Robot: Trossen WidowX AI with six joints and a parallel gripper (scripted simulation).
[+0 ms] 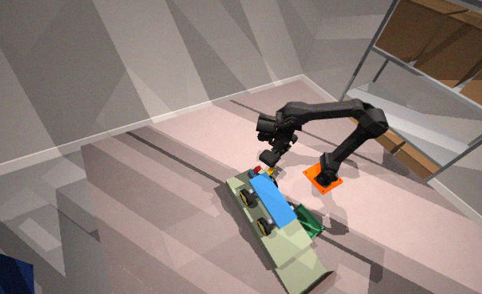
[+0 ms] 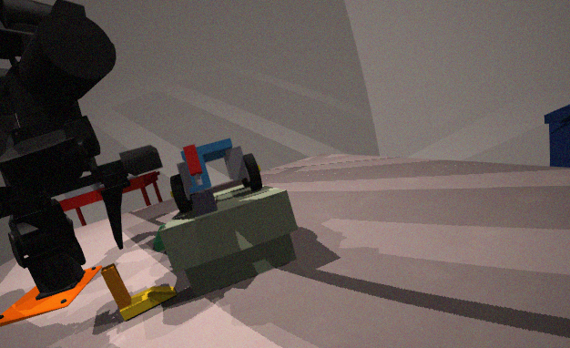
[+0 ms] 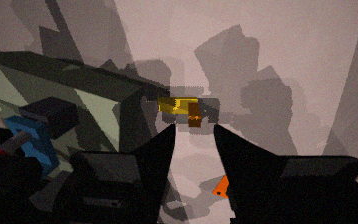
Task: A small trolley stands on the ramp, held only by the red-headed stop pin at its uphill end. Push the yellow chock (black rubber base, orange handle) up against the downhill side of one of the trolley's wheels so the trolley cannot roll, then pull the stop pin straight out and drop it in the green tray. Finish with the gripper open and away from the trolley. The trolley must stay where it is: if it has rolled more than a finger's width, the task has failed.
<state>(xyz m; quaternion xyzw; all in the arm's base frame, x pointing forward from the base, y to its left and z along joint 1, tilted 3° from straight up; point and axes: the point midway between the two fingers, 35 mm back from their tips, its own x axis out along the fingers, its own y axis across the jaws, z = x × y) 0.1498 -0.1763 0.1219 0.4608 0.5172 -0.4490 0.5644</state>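
My tool (image 3: 194, 145) hangs above the worktop (image 1: 384, 215), fingers partly spread with nothing between them, pointing down toward the chock (image 2: 145, 298). The chock lies on the worktop just beside the high end of the ramp (image 2: 231, 232), not on the ramp and not against any wheel. Its yellow wedge (image 3: 177, 104) lies flat and its orange handle (image 2: 116, 284) leans upward, which I judge is the easiest part to pinch. The trolley (image 1: 272, 200) sits near the top of the ramp with the red-headed pin (image 1: 256, 169) at its uphill end holding it. The green tray (image 1: 309, 222) lies against the ramp's side, near my orange base plate (image 1: 310, 172). Open worktop lies between my base and the ramp, giving room to descend. The ramp's wall stands close to the chock, so I would approach from the open side.
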